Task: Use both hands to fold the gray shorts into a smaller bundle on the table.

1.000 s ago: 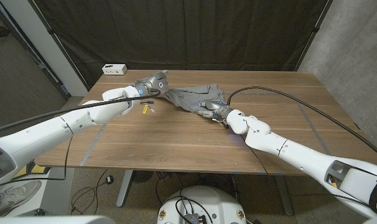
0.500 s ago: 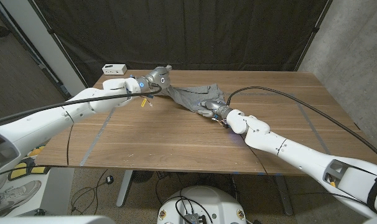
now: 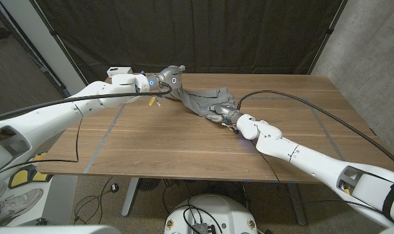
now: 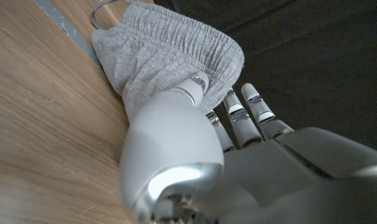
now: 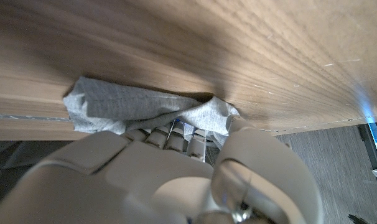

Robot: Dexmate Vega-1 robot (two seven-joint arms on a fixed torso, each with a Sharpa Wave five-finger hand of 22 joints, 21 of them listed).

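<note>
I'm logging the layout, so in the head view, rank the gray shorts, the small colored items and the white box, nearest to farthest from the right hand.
1. gray shorts, held by the right hand.
2. small colored items, toward the robot's left.
3. white box, far left corner.

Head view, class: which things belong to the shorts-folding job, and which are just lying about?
Job:
gray shorts
left robot hand, gripping the waistband
right robot hand, holding the near edge

Lying about:
white box

One gray shorts (image 3: 207,101), one white box (image 3: 119,70) (far corner), two hands, one table (image 3: 184,143).
</note>
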